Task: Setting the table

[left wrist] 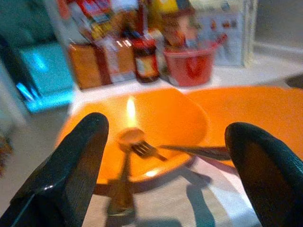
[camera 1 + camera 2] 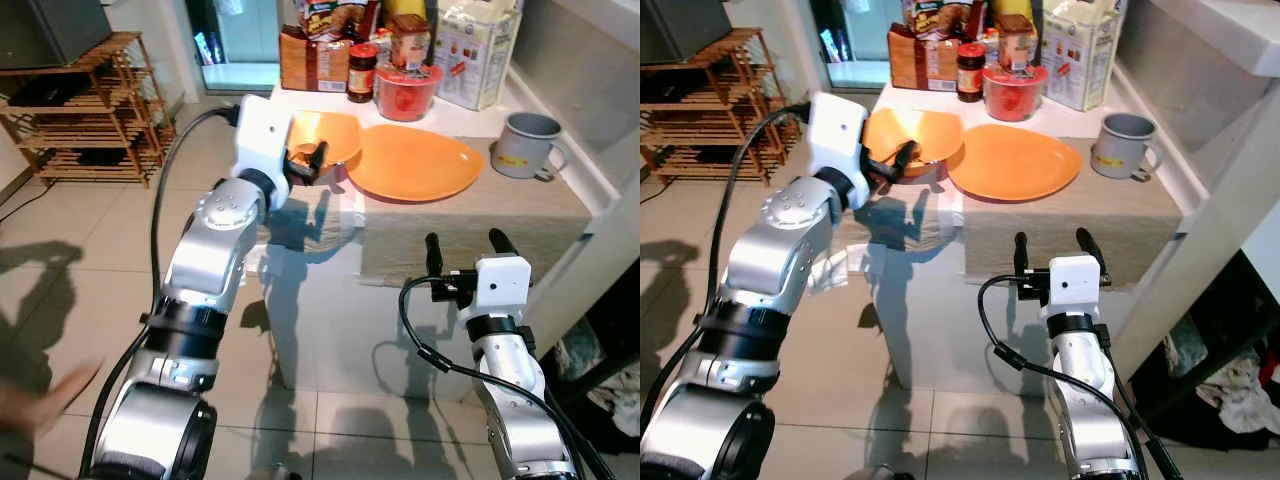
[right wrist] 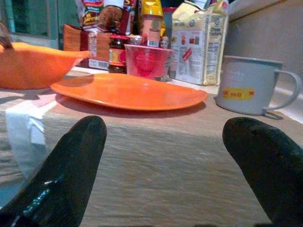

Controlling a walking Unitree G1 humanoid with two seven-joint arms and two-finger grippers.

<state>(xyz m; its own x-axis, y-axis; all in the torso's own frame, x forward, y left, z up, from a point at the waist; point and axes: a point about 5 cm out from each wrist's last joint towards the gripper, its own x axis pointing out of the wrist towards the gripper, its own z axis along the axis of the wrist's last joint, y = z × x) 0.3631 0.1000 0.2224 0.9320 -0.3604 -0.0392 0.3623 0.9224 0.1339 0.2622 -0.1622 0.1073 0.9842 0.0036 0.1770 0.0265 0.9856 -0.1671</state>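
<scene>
Left eye view: the left gripper (image 2: 305,165) reaches to the near rim of the orange bowl (image 2: 335,132), its white wrist block hiding part of it. Just right lies the orange plate (image 2: 415,162), then a grey mug (image 2: 525,145). The right gripper (image 2: 467,247) hovers at the table's (image 2: 520,205) near edge, fingers apart.

Left wrist view: fingers spread wide — a fork (image 1: 182,150) and spoon (image 1: 125,161) rest in the bowl, blurred.

Right wrist view: plate glossy, mug to its right.
</scene>
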